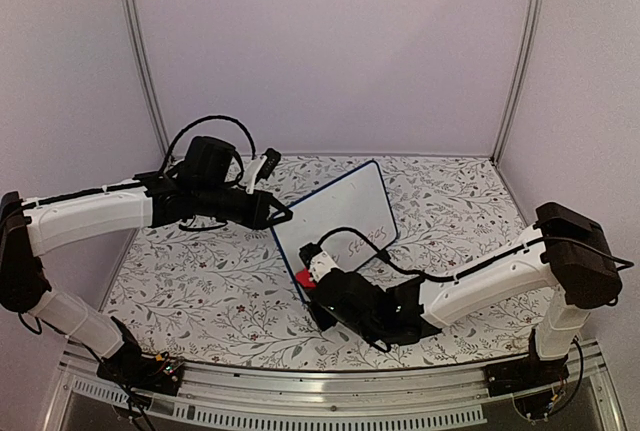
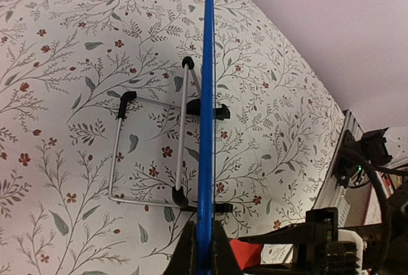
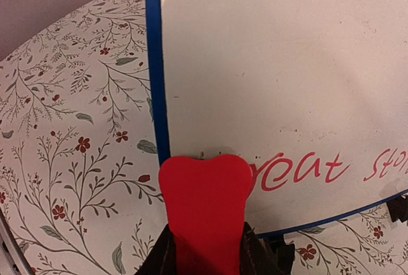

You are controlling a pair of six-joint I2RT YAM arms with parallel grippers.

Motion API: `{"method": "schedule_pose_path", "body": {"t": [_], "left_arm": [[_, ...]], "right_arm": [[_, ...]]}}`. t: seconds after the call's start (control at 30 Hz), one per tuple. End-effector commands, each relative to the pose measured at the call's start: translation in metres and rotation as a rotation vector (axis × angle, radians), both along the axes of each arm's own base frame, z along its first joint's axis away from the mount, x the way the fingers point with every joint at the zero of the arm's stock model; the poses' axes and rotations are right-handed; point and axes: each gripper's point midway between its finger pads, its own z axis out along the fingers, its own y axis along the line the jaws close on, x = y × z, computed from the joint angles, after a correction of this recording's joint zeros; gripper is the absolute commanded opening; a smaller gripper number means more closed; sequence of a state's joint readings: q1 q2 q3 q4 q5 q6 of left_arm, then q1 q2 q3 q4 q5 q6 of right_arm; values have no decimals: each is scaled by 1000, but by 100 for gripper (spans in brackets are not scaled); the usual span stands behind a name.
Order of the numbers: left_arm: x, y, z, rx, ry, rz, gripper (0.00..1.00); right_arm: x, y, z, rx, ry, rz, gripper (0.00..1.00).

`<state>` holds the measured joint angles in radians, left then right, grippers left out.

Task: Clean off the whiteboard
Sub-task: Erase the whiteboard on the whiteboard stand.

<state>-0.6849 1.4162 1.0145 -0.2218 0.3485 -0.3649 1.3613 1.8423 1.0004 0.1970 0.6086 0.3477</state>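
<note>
Whiteboard (image 3: 274, 83): glossy, blue-rimmed, red handwriting (image 3: 299, 171)

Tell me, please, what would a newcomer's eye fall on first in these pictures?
The whiteboard stands tilted at the middle of the table, and the left gripper pinches its blue rim. The right gripper holds a red eraser at a lower corner of the board, right beside the red handwriting.
</note>
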Motion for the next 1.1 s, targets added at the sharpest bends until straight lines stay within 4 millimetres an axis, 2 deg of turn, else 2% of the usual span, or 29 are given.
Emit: {"method": "schedule_pose_path", "body": {"t": [0.0, 0.57, 0.8, 0.97, 1.07], "left_arm": [[9, 0, 8, -34, -22, 27, 0], [9, 0, 7, -34, -17, 25, 0], [9, 0, 7, -34, -17, 23, 0], [9, -1, 5, -31, -13, 24, 0], [9, -1, 5, -32, -14, 22, 0]], "right_arm": [[-6, -10, -30, -74, 52, 8, 23], [-12, -25, -51, -117, 99, -3, 23], [-13, -29, -54, -123, 111, -8, 22], [-10, -26, -40, -107, 82, -9, 22], [-5, -22, -16, -72, 37, -11, 22]]}}
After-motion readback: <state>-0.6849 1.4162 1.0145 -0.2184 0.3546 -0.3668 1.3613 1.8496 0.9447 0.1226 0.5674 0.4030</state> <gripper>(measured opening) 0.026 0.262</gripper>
